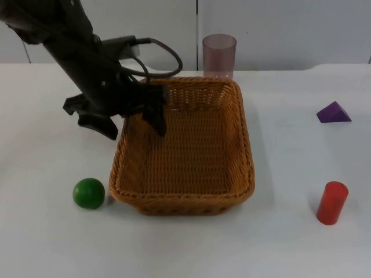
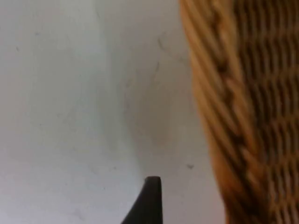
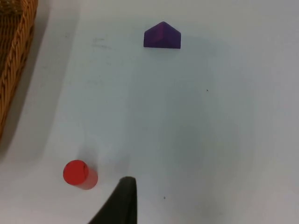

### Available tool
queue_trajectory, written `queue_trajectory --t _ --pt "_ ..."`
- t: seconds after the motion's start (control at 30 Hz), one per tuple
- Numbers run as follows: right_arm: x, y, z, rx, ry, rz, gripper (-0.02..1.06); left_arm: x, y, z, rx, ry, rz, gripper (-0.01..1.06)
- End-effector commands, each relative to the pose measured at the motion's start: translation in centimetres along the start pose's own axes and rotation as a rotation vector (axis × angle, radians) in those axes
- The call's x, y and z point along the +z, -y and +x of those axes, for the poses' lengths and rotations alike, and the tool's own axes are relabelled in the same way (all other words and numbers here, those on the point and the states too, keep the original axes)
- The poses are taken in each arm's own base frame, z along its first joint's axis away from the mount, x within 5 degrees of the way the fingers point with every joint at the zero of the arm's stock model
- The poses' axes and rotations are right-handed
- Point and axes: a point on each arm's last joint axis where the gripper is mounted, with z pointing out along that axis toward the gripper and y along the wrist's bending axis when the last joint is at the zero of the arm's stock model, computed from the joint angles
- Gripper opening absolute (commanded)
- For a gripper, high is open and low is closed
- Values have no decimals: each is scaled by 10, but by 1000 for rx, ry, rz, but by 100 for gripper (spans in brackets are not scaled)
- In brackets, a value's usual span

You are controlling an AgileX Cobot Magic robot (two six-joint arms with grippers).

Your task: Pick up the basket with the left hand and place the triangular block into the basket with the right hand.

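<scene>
Left tool (image 1: 134, 124) open, fingers straddling the left rim of the basket (image 1: 185, 197), not clamped. Purple triangular block (image 1: 333, 112) sits on the table (image 1: 290, 249), well right of the basket. Right tool's state can't be told.

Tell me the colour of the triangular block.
Purple; the triangular block shows best in the right wrist view.

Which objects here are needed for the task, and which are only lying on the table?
Needed: the wicker basket, with the left gripper straddling its left rim, and the purple triangular block on the table to its right.

Lying about: green ball, red cylinder, translucent cup behind the basket.
</scene>
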Motion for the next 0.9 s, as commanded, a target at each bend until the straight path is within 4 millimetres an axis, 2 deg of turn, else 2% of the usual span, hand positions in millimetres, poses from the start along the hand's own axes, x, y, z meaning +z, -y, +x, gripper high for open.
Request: queue_trajectory --t 0.0,0.07,0.1,0.13,0.2,0.3,0.33,0.4,0.47,0.67,0.87 --pt "-2 2 -1 2 10 7 105 6 2 -1 -30 4 17 84" --pt "-2 2 -1 3 12 6 105 13 1 1 -39 -6 21 79" --pt "-2 2 -2 3 14 6 105 15 0 1 -41 -9 20 73" --pt "-2 2 -2 3 14 6 105 15 0 1 -41 -9 20 73" --pt "-2 2 -2 3 14 6 105 16 0 1 -43 0 18 61" --pt "-2 2 -2 5 14 6 105 16 -1 0 -43 13 15 34" --pt "-2 2 -2 5 14 6 105 16 -1 0 -43 13 15 34" --pt "-2 2 -2 5 14 6 105 16 -1 -2 -56 28 13 14" --pt "-2 2 -2 5 14 6 105 16 0 -3 -70 43 20 0" --pt "-2 2 -2 5 14 6 105 14 3 -6 -113 68 48 0" --pt "-2 2 -2 5 14 6 105 9 7 -2 -131 9 84 0"
